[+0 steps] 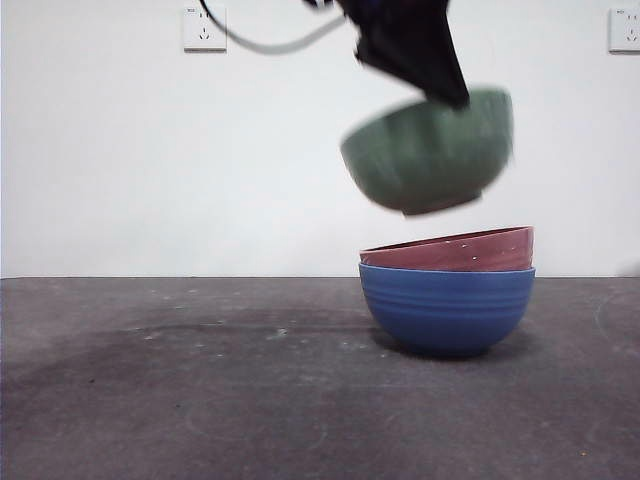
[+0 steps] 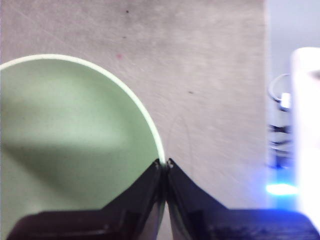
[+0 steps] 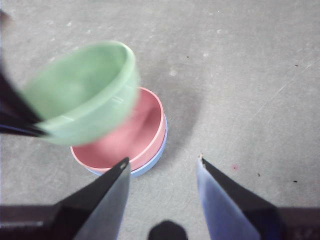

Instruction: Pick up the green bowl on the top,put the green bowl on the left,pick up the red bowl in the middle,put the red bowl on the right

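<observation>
The green bowl (image 1: pixel 430 150) hangs tilted and blurred in the air above the stack, clear of it. My left gripper (image 2: pixel 164 162) is shut on its rim; the green bowl (image 2: pixel 70 140) fills much of the left wrist view. In the front view that gripper (image 1: pixel 450 95) comes down from the top onto the bowl's right rim. The red bowl (image 1: pixel 455 250) sits nested in the blue bowl (image 1: pixel 447 305) on the table. My right gripper (image 3: pixel 162 164) is open, high above the table beside the stack, with the red bowl (image 3: pixel 127 135) and the lifted green bowl (image 3: pixel 82 92) in its view.
The dark grey table (image 1: pixel 200 400) stretches left of the stack. A white wall with sockets (image 1: pixel 204 28) stands behind. White equipment with a blue light (image 2: pixel 295 150) shows at the edge of the left wrist view.
</observation>
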### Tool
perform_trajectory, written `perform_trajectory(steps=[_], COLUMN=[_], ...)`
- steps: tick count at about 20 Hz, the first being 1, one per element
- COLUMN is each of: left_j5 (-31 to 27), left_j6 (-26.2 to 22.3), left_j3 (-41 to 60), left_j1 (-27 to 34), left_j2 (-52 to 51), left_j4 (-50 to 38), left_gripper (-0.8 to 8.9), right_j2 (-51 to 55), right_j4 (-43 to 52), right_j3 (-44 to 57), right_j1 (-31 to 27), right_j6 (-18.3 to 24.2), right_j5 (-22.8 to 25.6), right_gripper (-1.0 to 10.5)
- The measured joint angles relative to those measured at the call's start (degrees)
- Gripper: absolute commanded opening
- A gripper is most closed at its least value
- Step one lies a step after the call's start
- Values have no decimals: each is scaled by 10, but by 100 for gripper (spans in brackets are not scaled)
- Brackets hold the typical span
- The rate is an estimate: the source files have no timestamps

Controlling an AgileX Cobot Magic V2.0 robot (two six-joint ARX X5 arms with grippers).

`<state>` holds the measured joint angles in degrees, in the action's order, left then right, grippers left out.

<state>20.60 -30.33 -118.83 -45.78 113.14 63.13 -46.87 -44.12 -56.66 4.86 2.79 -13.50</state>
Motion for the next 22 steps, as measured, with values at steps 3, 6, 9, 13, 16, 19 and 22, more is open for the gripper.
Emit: perform_trajectory(steps=[3, 6, 9, 13, 16, 19, 22], left_j5=[-42, -153, -233, -237, -234, -235, -234], left_j6=[31, 82, 134, 173, 191, 205, 210], left_j3=[-71, -74, -48, 128, 284, 405, 505], left_j1=[5, 22, 57, 92, 103, 114, 119], left_j2=[-12, -67, -124, -197, -256, -291, -285], left_j4=[105, 136, 136, 91, -12, -100, -213], left_gripper=[-8, -8, -8, -9, -9, -9, -9], right_j2=[0, 0, 0, 0, 0, 0, 0], right_j4=[0, 0, 0, 0, 0, 0, 0], right_j3=[0, 0, 0, 0, 0, 0, 0], right_j1=[0, 0, 0, 0, 0, 0, 0], right_j6=[0, 0, 0, 0, 0, 0, 0], right_j5=[0, 0, 0, 0, 0, 0, 0], right_gripper=[219, 218, 218, 218, 218, 218, 218])
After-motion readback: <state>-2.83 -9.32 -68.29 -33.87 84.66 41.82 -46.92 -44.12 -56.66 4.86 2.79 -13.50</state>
